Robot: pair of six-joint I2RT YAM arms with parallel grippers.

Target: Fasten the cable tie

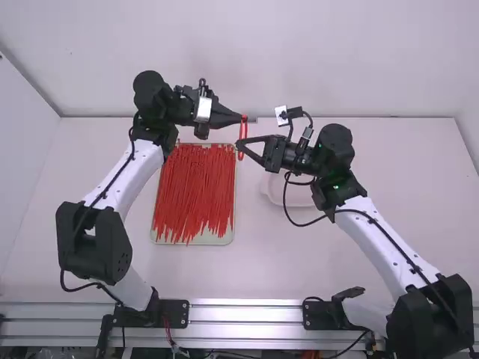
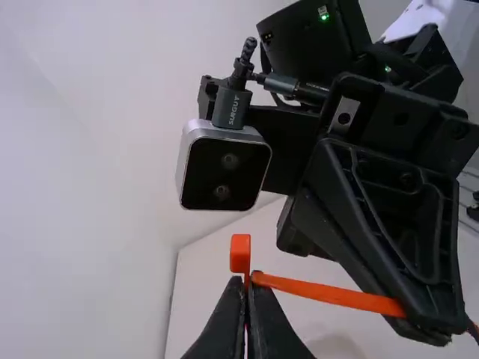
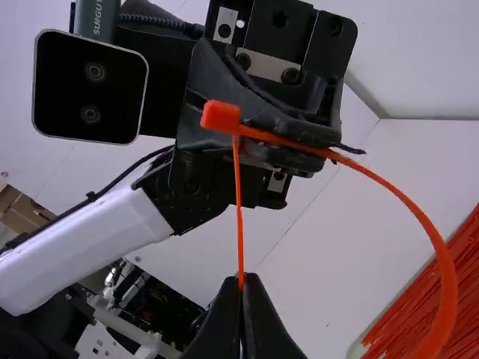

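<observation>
Your tabletop carries a flat tray just to 9 o'clock of its middle, heaped with loose red ties. Your left arm rises from 7 o'clock, and the left jaws point toward 3 o'clock above the tray's far right corner. Your right arm comes up from 5 o'clock, and the right jaws point toward 9 o'clock, just below the left ones. Between them you hold the cable tie in the air, clear of the tabletop and bent into a loop. The left jaws are pressed together on the strap right beside its square head. The right jaws are pinched on the thin tail, which runs straight up to the head. You cannot tell whether the tip has entered the head.
</observation>
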